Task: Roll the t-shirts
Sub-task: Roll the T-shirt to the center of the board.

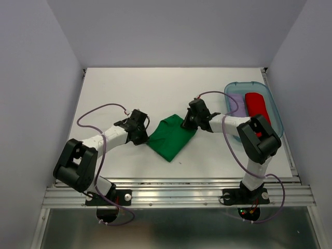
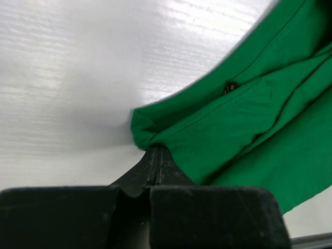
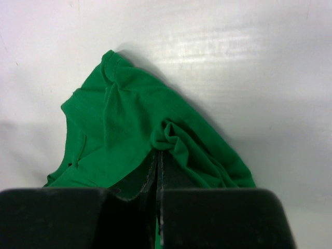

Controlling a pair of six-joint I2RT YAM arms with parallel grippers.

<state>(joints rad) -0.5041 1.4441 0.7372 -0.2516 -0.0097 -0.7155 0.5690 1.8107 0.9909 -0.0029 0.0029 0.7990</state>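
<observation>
The green t-shirt (image 1: pixel 171 137) lies folded into a narrow slanted shape in the middle of the white table. My left gripper (image 1: pixel 143 136) is shut on its left edge; in the left wrist view the closed jaws pinch a bunched fold of the green t-shirt (image 2: pixel 150 136). My right gripper (image 1: pixel 185 123) is shut on the shirt's upper right corner; in the right wrist view the closed jaws hold a crumpled fold of the green t-shirt (image 3: pixel 168 139). The fabric between the two grippers is slack and creased.
A clear blue bin (image 1: pixel 274 106) stands at the right, behind my right arm. It holds a pale lavender fabric roll (image 1: pixel 236 102) and a red fabric roll (image 1: pixel 256 107). The metal rail (image 1: pixel 171 194) runs along the near table edge.
</observation>
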